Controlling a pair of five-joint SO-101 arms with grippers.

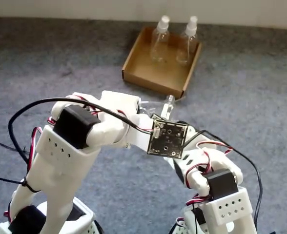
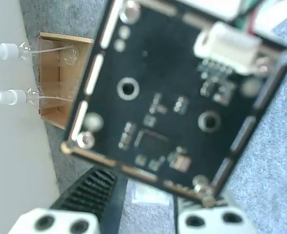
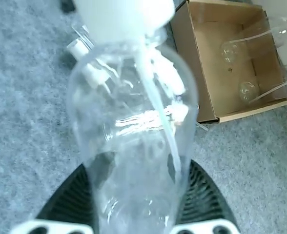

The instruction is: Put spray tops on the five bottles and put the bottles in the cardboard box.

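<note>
**Bottle Gripped at Centre, Two Already in the Box**

Stretched in from 8 o'clock over the grey carpet (image 1: 60, 63) in the high view, the left arm, with the left gripper (image 1: 148, 109) just beside the neck of a clear bottle (image 1: 169, 103); wide or narrow, impossible to tell. Close up before the left wrist camera, a black circuit board (image 2: 163, 107) mounted on the right arm's wrist. At centre, the clear bottle clamped on both sides by the dark fingers (image 3: 65, 204) of the right gripper (image 3: 136, 200), drawn in narrow against its body, a thin white tube (image 3: 158, 112) running down inside. At the neck end, a white shape (image 3: 124, 14), too blurred to name. At 12 o'clock from the held bottle and near it, the cardboard box (image 1: 151, 75), open on top. Along its far wall, standing side by side, the left boxed bottle (image 1: 160, 41) and the right boxed bottle (image 1: 186, 44), each topped with a white spray top. At 5 o'clock, the right arm, angled up to the grip.
</note>
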